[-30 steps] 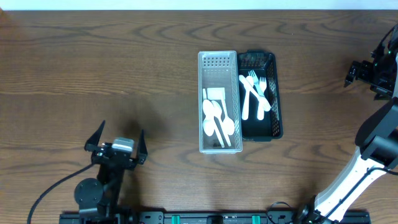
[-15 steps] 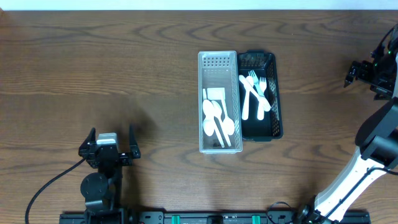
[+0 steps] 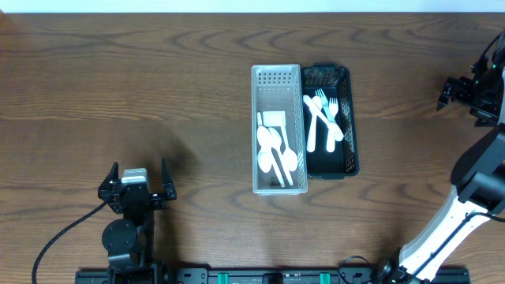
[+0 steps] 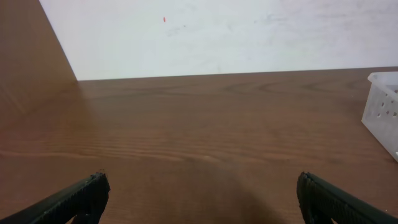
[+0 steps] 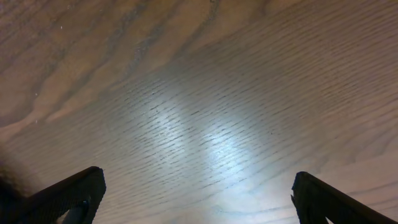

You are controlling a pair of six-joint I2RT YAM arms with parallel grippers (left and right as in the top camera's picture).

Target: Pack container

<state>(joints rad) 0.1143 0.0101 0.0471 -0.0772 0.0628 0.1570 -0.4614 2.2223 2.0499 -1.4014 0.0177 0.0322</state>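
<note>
My left end effector spread wide, empty, over near-left desk, my right end effector spread, empty, far right

Spoons in left bin; forks in right bin; bins touching.

Top-down overhead; wrist views near table

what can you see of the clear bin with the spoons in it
The clear bin is a long, translucent whitish plastic box, open-topped, with rows of small holes at its far end. It sits flat on the wooden table, long side running away from the robot. Several white spoons and a small white piece lie in its near half. Its right wall sits against the black tray; nothing else touches it.
</note>
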